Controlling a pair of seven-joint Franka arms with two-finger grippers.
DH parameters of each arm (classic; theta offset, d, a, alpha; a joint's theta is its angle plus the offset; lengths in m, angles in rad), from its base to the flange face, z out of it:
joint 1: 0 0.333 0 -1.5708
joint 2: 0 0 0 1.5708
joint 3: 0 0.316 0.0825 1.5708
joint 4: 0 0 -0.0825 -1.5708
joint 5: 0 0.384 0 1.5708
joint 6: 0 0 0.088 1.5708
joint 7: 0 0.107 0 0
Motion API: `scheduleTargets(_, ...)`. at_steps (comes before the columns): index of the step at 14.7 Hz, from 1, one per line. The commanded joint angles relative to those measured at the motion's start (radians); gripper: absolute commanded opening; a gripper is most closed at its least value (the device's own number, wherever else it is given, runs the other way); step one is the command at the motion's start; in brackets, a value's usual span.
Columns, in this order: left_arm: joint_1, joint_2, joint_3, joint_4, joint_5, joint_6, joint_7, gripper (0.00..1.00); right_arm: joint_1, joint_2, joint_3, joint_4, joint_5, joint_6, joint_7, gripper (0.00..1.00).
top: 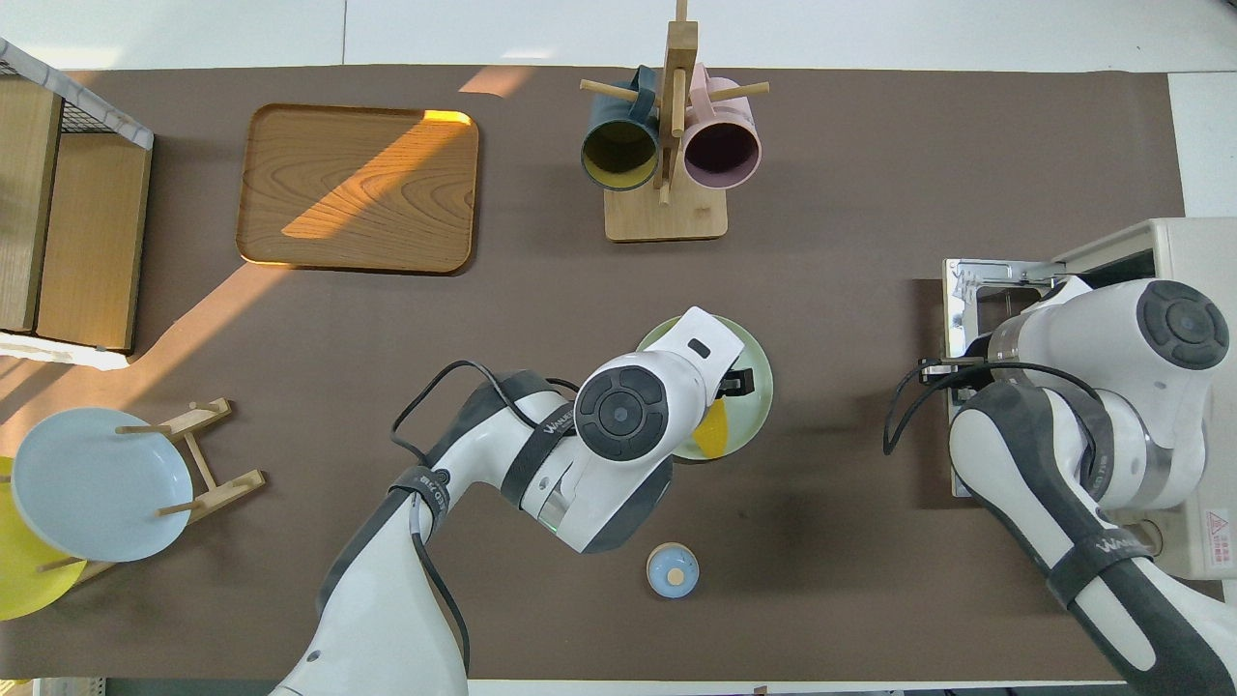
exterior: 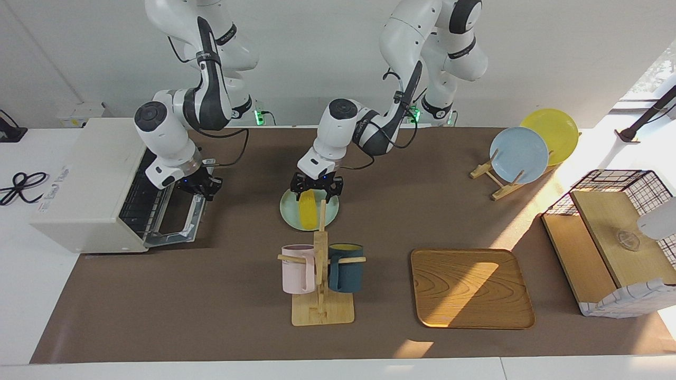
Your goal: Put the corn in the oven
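The yellow corn (exterior: pixel 306 212) lies on a pale green plate (exterior: pixel 288 214) at the table's middle; it also shows in the overhead view (top: pixel 713 441) on the plate (top: pixel 759 387). My left gripper (exterior: pixel 316 194) is low over the plate, fingers open over the corn's middle. The off-white oven (exterior: pixel 84 179) stands at the right arm's end, its door (exterior: pixel 182 220) folded down and the wire rack showing. My right gripper (exterior: pixel 203 186) is at the door's edge nearer the robots; in the overhead view it shows beside the right arm's wrist.
A wooden mug rack (exterior: pixel 322 309) with a pink and a dark blue mug stands just beside the plate, farther from the robots. A wooden tray (exterior: pixel 470 287), a plate stand (exterior: pixel 499 182) with blue and yellow plates, a wire basket (exterior: pixel 618 237) and a small blue knobbed piece (top: pixel 672 570) also stand on the table.
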Motion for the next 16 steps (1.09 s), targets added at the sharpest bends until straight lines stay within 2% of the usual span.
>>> scheduleTargets(1, 0.037, -0.020, 0.009, 0.012, 0.008, -0.049, 0.026, 1.00, 0.011, 0.032, -0.010, -0.006, 0.012, 0.047, 0.020, 0.00)
scheduleTargets(5, 0.163, -0.116, 0.006, 0.011, 0.006, -0.240, 0.200, 1.00, 0.062, 0.048, -0.009, 0.050, 0.014, 0.024, 0.041, 0.00)
scheduleTargets(6, 0.204, -0.139, 0.006, 0.011, 0.005, -0.289, 0.263, 1.00, 0.082, 0.060, -0.010, 0.085, 0.014, -0.002, 0.043, 0.26)
scheduleTargets(7, 0.246, -0.158, 0.004, 0.014, 0.000, -0.332, 0.315, 1.00, 0.100, 0.075, -0.009, 0.148, 0.014, -0.057, 0.049, 0.37)
scheduleTargets(9, 0.315, -0.193, 0.004, 0.015, -0.001, -0.374, 0.384, 1.00, 0.175, 0.112, -0.009, 0.297, -0.002, -0.183, 0.118, 0.39)
scheduleTargets(10, 0.347, -0.201, 0.005, 0.020, -0.001, -0.392, 0.415, 1.00, 0.227, 0.126, -0.010, 0.344, -0.006, -0.206, 0.186, 0.39)
scheduleTargets(12, 0.413, -0.210, 0.006, 0.066, -0.001, -0.463, 0.487, 1.00, 0.334, 0.138, -0.009, 0.380, -0.037, -0.203, 0.312, 0.39)
scheduleTargets(14, 0.483, -0.206, 0.009, 0.147, -0.001, -0.565, 0.570, 1.00, 0.469, 0.208, -0.010, 0.466, -0.071, -0.226, 0.499, 0.39)
scheduleTargets(16, 0.549, -0.207, 0.009, 0.202, 0.006, -0.648, 0.659, 1.00, 0.549, 0.287, -0.009, 0.541, -0.153, -0.242, 0.621, 0.39)
